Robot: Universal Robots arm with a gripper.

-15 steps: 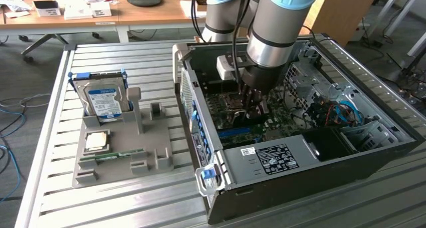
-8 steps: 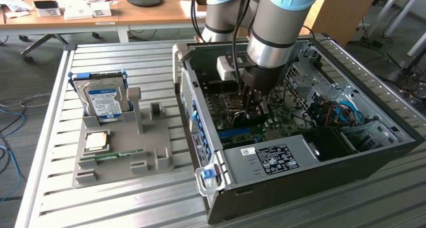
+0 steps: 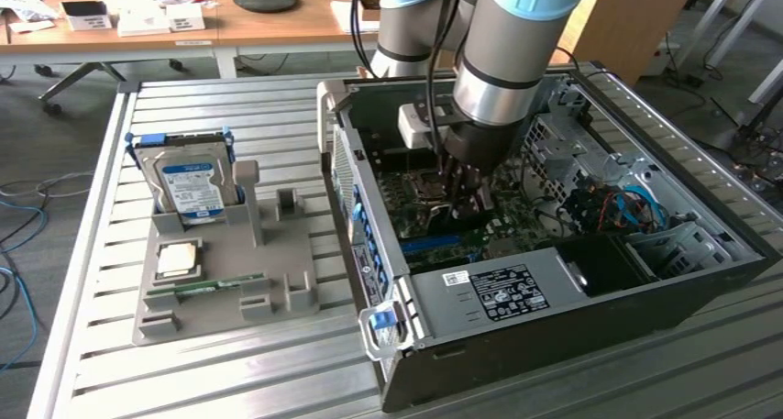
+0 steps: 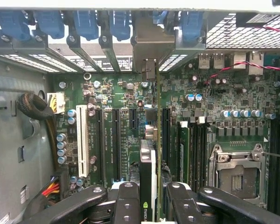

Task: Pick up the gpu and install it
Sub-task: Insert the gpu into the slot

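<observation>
- Gripper [image 4: 151,198] inside the open computer case [image 3: 685,281], jaws closed on the gpu [image 4: 155,140].
- Gpu held edge-on, upright over the motherboard [image 4: 112,88] expansion slots, bracket end toward the case's rear slot covers.

In the exterior view the arm [image 3: 508,43] is cut off at the twelve o'clock edge, and it and the gripper [image 3: 463,194] hide part of the motherboard [image 3: 520,222] inside the computer case [image 3: 685,281]. The label text on the power supply [image 3: 508,291], at five o'clock from the gripper, is too small to read. In the wrist view the card [image 4: 151,177] is seen edge-on, its faces hidden, and the fingers [image 4: 126,205] are cut off at six o'clock.
</observation>
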